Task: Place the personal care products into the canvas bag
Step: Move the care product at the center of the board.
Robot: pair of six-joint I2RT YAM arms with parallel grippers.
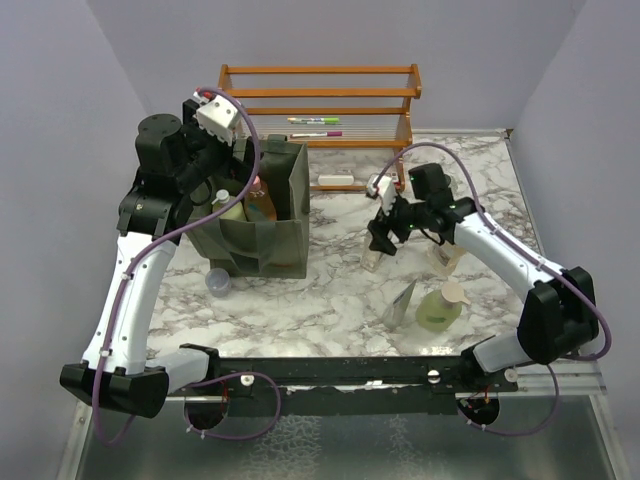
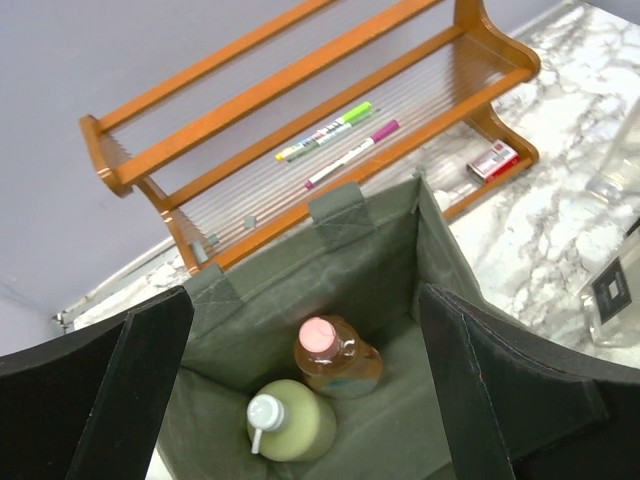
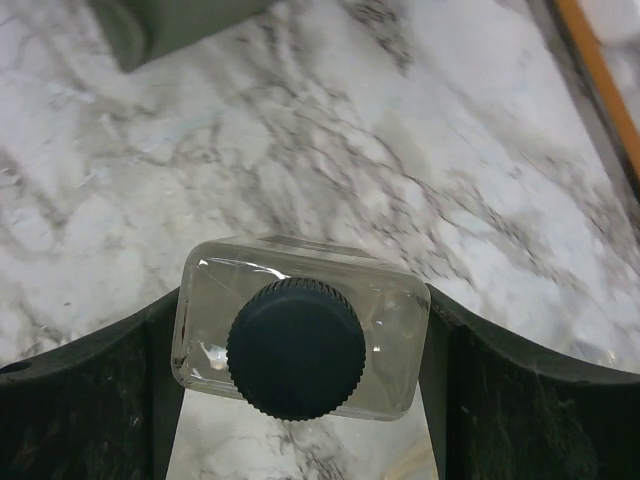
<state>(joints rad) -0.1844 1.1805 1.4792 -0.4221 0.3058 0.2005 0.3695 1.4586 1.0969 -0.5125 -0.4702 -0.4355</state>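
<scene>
The olive canvas bag (image 1: pixel 262 232) stands at the left of the table, seen from above in the left wrist view (image 2: pixel 380 250). Inside it stand the orange bottle with pink cap (image 2: pixel 337 360) and the pale green bottle (image 2: pixel 293 425). My left gripper (image 1: pixel 207 168) hangs open and empty above the bag's mouth (image 2: pixel 305 400). My right gripper (image 1: pixel 383 236) is shut on a clear bottle with black cap (image 3: pixel 298 345), its fingers (image 3: pixel 470 390) against both sides. That bottle (image 1: pixel 373 259) is at the table's middle. A grey pouch (image 1: pixel 400 303), a green pump bottle (image 1: pixel 440 308) and another bottle (image 1: pixel 447 257) stay on the table.
The orange-brown slatted rack (image 1: pixel 320 100) stands at the back with three marker pens (image 1: pixel 317 127) on it and a small box (image 1: pixel 335 181) under it. A lavender cup (image 1: pixel 218 282) sits in front of the bag. The bag's corner (image 3: pixel 170 25) shows beyond the clear bottle.
</scene>
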